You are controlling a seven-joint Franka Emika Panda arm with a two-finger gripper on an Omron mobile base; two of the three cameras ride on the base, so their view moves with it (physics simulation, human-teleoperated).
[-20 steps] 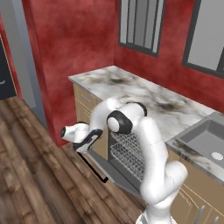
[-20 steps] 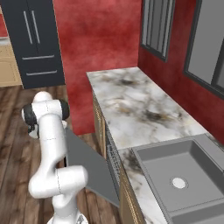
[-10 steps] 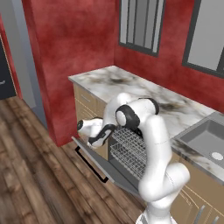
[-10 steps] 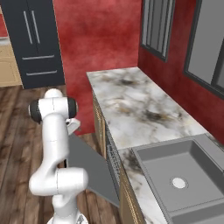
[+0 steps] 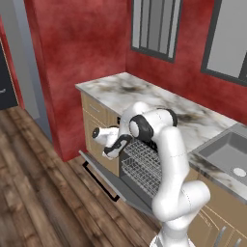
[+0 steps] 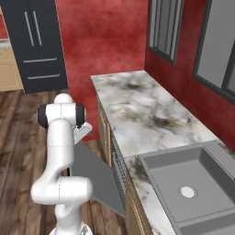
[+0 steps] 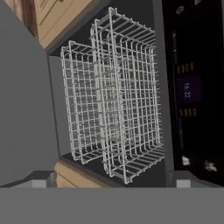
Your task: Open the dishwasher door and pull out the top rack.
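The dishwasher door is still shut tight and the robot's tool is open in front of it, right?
Not quite. The dishwasher door is folded down open, not shut; the left base view shows it, with the wire racks showing inside. The tool is open in front of the dishwasher, as you said.

A: Left base view: behind the arm's left, looking forward and down over the door point(image 5: 103, 176), racks point(image 5: 144, 164), counter point(image 5: 144, 99).

B: Right base view: behind its right, along the same counter point(image 6: 137, 108) and door point(image 6: 94, 176).

A: Hand view: close, rolled sideways, facing the racks point(image 7: 113, 96).
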